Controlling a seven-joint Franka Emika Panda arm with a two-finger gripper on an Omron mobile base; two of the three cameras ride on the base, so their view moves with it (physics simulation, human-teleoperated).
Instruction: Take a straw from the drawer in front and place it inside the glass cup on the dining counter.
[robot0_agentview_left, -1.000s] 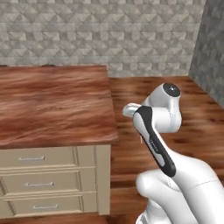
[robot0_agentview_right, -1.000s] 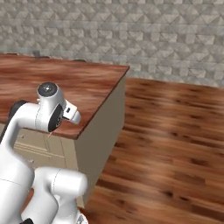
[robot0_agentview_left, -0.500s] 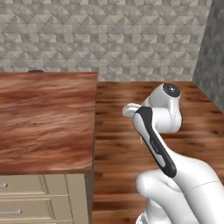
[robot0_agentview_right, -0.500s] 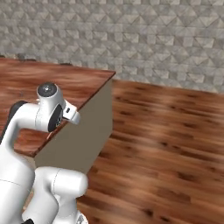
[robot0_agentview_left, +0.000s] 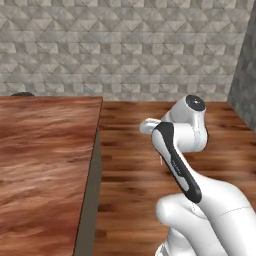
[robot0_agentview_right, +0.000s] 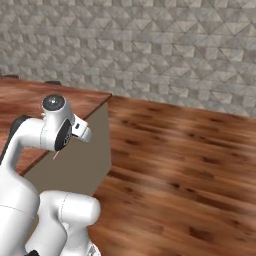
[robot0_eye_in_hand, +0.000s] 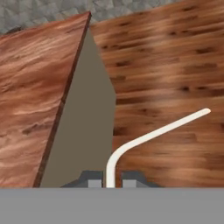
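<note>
My gripper (robot0_eye_in_hand: 108, 177) is shut on the straw (robot0_eye_in_hand: 153, 133), a thin pale stick that rises from between the finger tips, bends and runs off to the upper right over the floor. A short pale bit of the straw (robot0_agentview_right: 56, 154) hangs below the folded arm. A glossy reddish-brown wood counter top (robot0_agentview_left: 45, 165) lies to my left, with its plain grey-brown end panel (robot0_eye_in_hand: 83, 127) facing me; I cannot tell whether it is the dining counter. The glass cup and the drawer are out of view.
Dark round shapes (robot0_agentview_right: 52, 82) show past the counter's far edge. Wood plank floor (robot0_agentview_right: 185, 165) stretches open to the right as far as the patterned grey wall (robot0_agentview_left: 130, 45). A darker wall corner (robot0_agentview_left: 245, 75) stands at the far right.
The whole picture has shifted, so the camera has moved: the counter has slid left and its beige drawers have left the views. The arm keeps the same folded pose, still holding the straw.
</note>
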